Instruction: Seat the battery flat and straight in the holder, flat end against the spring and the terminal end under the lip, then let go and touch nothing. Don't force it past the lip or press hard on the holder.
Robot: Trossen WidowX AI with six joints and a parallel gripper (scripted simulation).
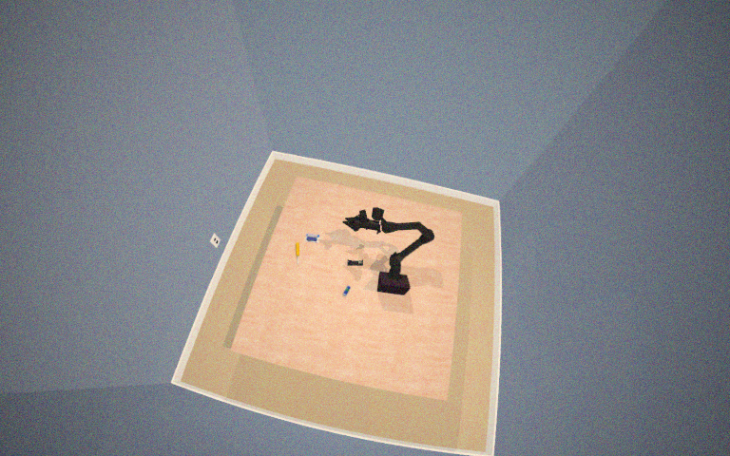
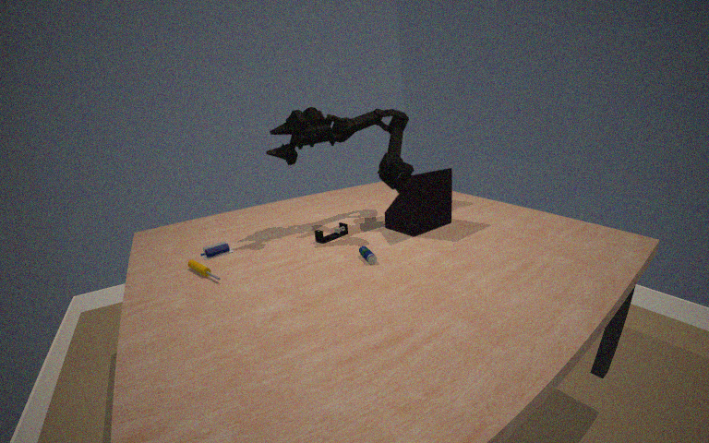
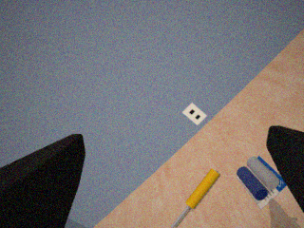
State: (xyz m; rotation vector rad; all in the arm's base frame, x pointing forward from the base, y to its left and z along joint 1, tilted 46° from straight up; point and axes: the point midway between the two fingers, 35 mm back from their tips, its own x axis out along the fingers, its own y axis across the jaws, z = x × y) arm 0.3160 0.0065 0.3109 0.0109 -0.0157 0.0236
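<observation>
In the exterior view the gripper (image 2: pixel 282 140) is hanging spread wide and gripping nothing in the upper middle of the frame, while the battery (image 2: pixel 367 254) is lying on the table (image 2: pixel 366 323) just right of the holder (image 2: pixel 331 233) at centre.

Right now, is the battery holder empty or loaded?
Empty. In the exterior view the holder shows an open channel, the battery lies on the table apart from it, and the gripper hangs open above.

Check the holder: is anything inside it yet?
The holder looks empty; its channel appears bare in the exterior view. The battery lies on the table beside it. Spring and lip are too small to make out.
</observation>
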